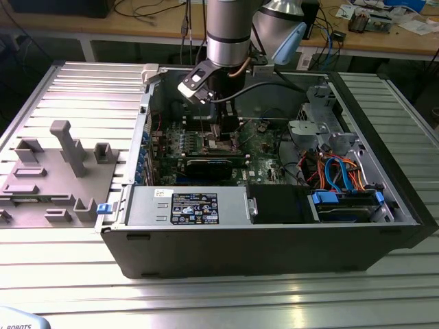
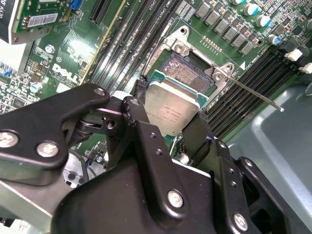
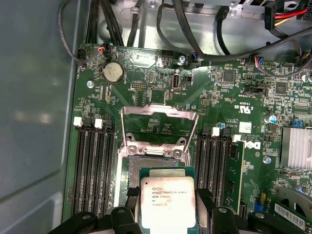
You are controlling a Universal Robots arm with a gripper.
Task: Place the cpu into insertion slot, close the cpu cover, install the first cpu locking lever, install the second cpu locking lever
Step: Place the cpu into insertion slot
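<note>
Ribbed aluminium table [image 1: 75, 89], slats running across the exterior view, with bright overhead glare [image 1: 288, 298] on the near slats. A grey plastic fixture block [image 1: 58, 175] sits on it at the exterior view's left. A long wooden workbench [image 1: 158, 29] runs along the back on a white leg [image 1: 87, 48], with shadow under it (floor not readable). Black cables [image 1: 147, 10] trail over the bench top. Clutter of small parts and papers [image 1: 384, 17] lies toward the exterior view's right.
</note>
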